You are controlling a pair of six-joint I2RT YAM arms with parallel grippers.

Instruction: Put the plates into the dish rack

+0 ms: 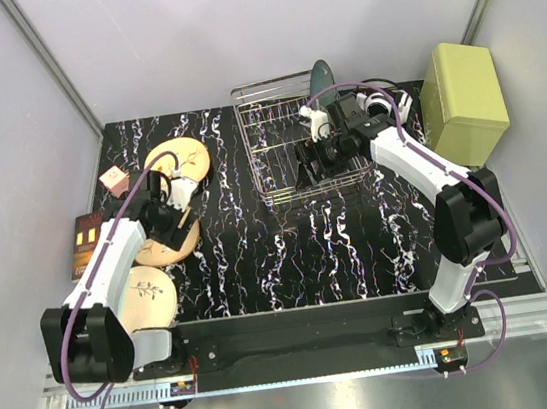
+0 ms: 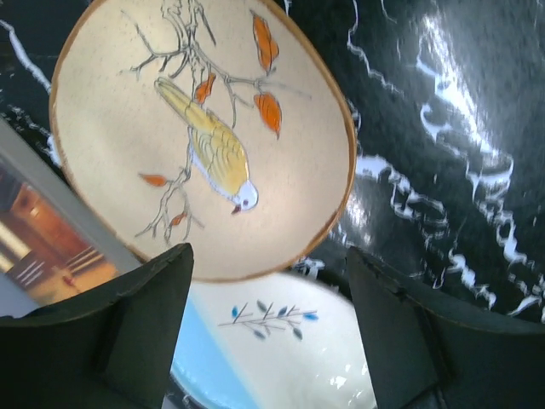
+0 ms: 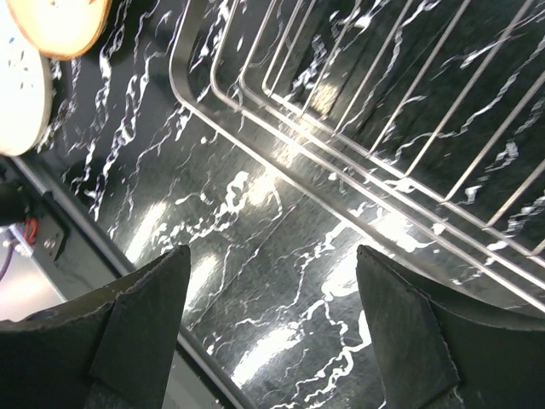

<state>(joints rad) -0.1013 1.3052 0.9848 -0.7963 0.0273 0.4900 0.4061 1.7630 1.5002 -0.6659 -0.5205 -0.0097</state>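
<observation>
Only the left wrist view showed a bird plate [image 2: 204, 136] overlapping a twig plate [image 2: 281, 341]. Only the top view showed the teal plate [image 1: 321, 82] standing on edge in the rack [image 1: 267, 155]. The left arm reached forward over the tan plates [image 1: 179, 159] at the left of the surface [image 1: 260, 257]. Its left tool [image 2: 268, 264] was open, with the bird plate's rim below the gap. The right arm bent inward, and the right tool [image 3: 272, 264] was open and empty at the rack's near edge.

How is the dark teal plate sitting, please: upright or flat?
Upright: the dark teal plate stands on edge at the far end of the dish rack, appearing as a sliver.
</observation>
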